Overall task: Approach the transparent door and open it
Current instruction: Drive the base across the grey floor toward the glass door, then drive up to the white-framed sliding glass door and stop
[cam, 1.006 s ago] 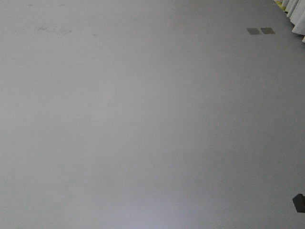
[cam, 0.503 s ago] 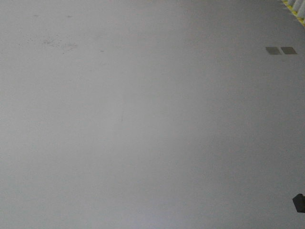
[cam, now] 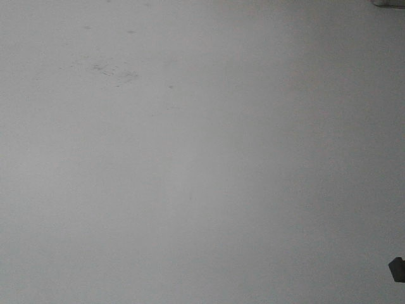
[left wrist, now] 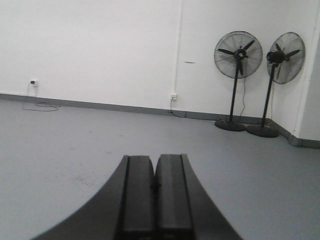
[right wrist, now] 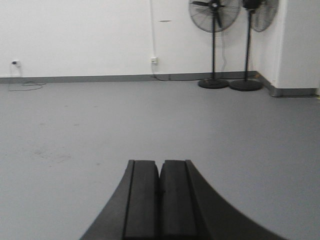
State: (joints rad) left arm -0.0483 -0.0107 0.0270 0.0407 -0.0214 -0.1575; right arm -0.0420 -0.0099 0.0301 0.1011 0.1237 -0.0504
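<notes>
Smooth grey floor (cam: 202,190) ahead; both grippers closed, holding nothing.
Black left gripper (left wrist: 155,187) and black right gripper (right wrist: 160,192): fingers pressed flat together. Two black pedestal fans (left wrist: 238,56) stand by the white wall (left wrist: 100,45) at the floor's far right corner. Transparent door: not in any view.

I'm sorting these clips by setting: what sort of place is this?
Probably an industrial hall or workshop: a wide grey floor, a plain white wall with a socket, and two tall pedestal fans near the corner.
</notes>
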